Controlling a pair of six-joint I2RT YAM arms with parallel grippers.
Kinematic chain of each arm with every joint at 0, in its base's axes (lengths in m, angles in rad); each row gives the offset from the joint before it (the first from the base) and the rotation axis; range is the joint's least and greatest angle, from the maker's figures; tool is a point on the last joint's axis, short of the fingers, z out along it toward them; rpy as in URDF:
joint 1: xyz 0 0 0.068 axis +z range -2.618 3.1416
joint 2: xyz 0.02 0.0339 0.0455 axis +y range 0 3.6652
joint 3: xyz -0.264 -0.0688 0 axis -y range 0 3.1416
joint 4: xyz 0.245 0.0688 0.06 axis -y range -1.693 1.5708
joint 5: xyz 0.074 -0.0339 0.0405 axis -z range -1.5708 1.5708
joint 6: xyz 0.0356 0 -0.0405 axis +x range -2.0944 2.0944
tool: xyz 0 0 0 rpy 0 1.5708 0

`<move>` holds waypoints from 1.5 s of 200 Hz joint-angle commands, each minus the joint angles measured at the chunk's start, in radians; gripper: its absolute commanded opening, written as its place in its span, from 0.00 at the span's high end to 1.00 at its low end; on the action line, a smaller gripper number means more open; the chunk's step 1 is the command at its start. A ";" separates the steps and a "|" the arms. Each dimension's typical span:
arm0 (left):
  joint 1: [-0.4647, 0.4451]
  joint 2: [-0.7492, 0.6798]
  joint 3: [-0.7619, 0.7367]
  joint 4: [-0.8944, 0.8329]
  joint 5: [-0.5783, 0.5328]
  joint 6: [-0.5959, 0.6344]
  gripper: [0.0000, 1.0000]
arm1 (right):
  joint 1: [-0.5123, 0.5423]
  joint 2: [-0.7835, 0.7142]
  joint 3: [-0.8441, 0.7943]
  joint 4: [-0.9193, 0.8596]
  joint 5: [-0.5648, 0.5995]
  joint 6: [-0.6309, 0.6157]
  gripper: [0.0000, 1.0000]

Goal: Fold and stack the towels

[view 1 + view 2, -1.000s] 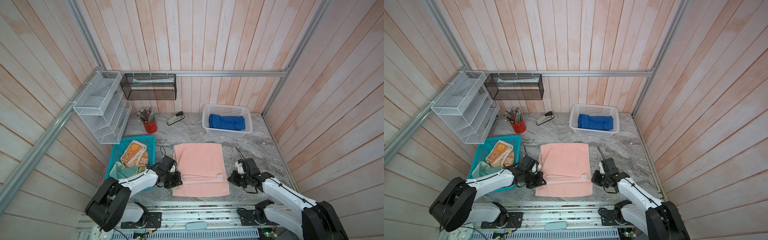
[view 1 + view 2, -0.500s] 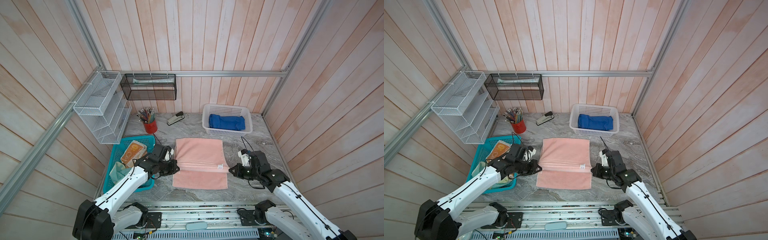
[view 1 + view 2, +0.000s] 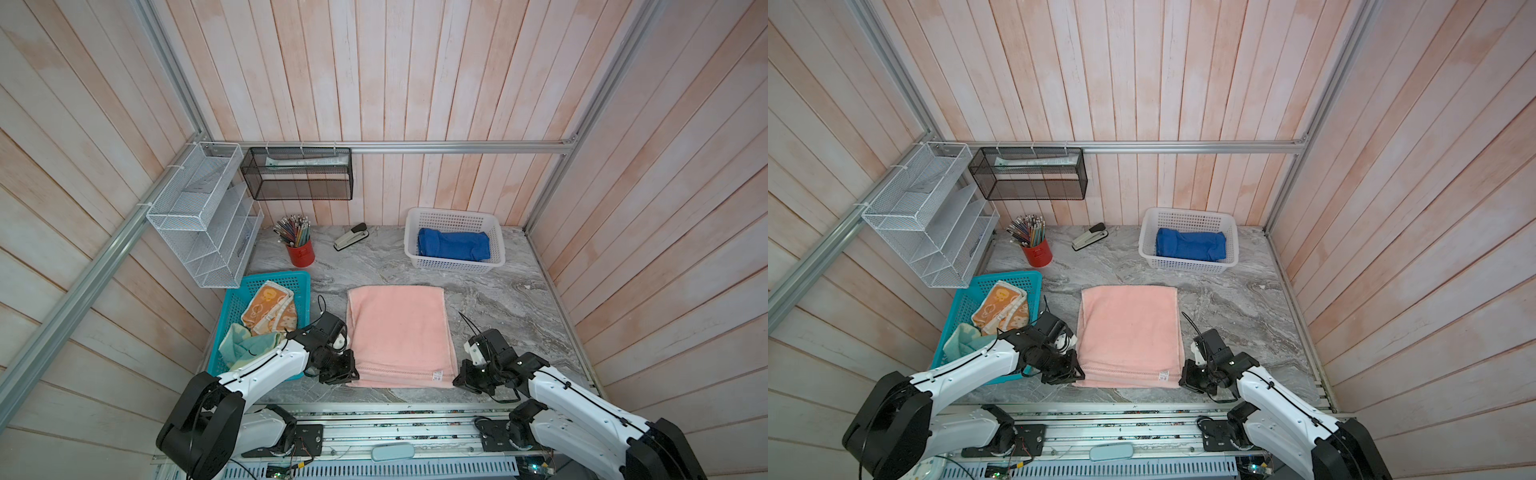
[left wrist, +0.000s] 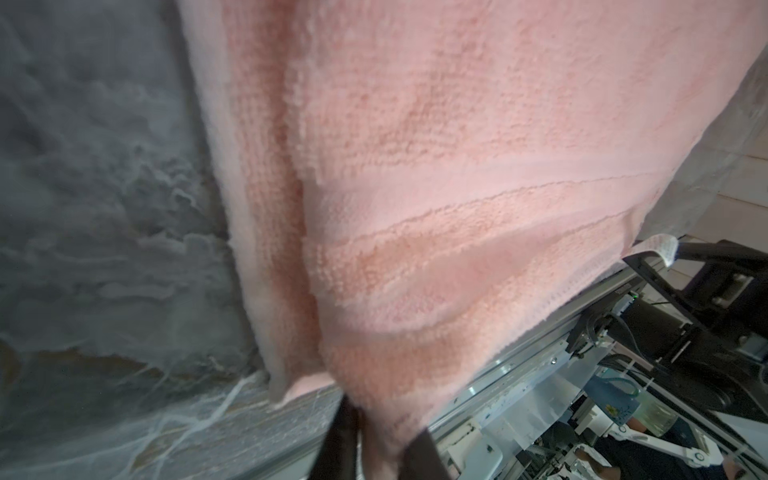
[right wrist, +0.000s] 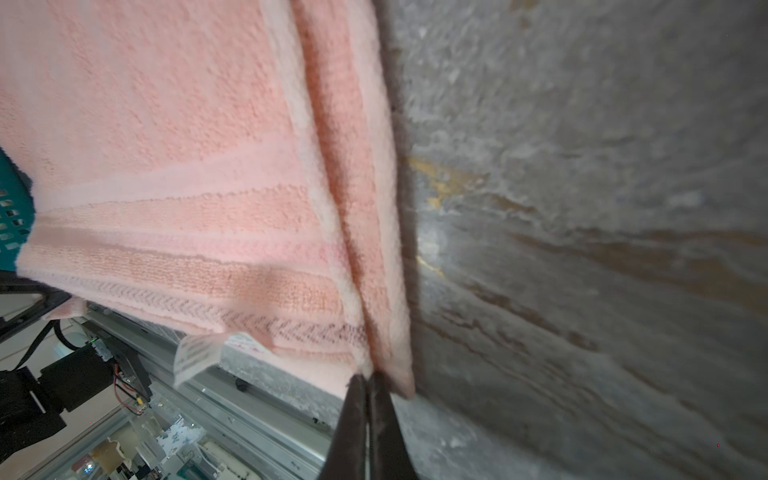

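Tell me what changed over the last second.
The left gripper and right gripper drew the top layer of the pink towel toward the near edge of the table. The left has parted its jaws around its corner; the right still pinches its own. The blue towel, pencil cup and stapler stayed put.

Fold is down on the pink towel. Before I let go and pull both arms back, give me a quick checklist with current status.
1. The pink towel lies flat and folded on the tabletop: ok.
2. Layer side edges flush: not ok. The lower layer peeks out beside the upper one in both wrist views.
3. The right gripper is released: not ok. It is shut on the near corner.
4. The left gripper is released: cannot tell. Cloth sits between its parted fingers.
5. The blue towel sits folded in the white basket, top free for stacking: ok.
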 commanded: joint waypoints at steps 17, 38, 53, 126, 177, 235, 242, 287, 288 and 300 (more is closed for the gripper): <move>-0.002 -0.084 0.039 -0.118 -0.097 -0.024 0.55 | 0.002 -0.021 0.112 -0.134 0.121 -0.040 0.68; 0.013 -0.128 0.085 -0.153 -0.146 -0.029 0.55 | 0.003 -0.011 0.178 -0.169 0.157 -0.059 0.66; 0.020 -0.131 0.115 -0.154 -0.170 -0.028 0.54 | 0.002 0.023 0.216 -0.174 0.166 -0.082 0.66; 0.046 -0.010 0.108 0.018 -0.158 -0.042 0.63 | 0.174 0.253 0.292 0.011 0.126 -0.065 0.75; 0.159 0.092 0.180 0.224 -0.157 -0.039 0.75 | 0.256 0.393 0.233 0.097 0.109 -0.054 0.78; 0.247 0.329 0.301 0.432 -0.093 0.030 0.68 | 0.256 0.419 0.212 0.087 0.131 -0.082 0.80; 0.258 0.361 0.318 0.433 -0.077 0.045 0.67 | 0.255 0.423 0.209 0.088 0.133 -0.084 0.80; 0.303 0.474 0.363 0.453 -0.050 0.105 0.66 | 0.256 0.451 0.202 0.089 0.135 -0.098 0.80; 0.304 0.476 0.363 0.455 -0.049 0.105 0.66 | 0.256 0.452 0.202 0.089 0.135 -0.098 0.80; 0.310 0.491 0.364 0.478 -0.029 0.106 0.66 | 0.256 0.459 0.201 0.089 0.135 -0.101 0.80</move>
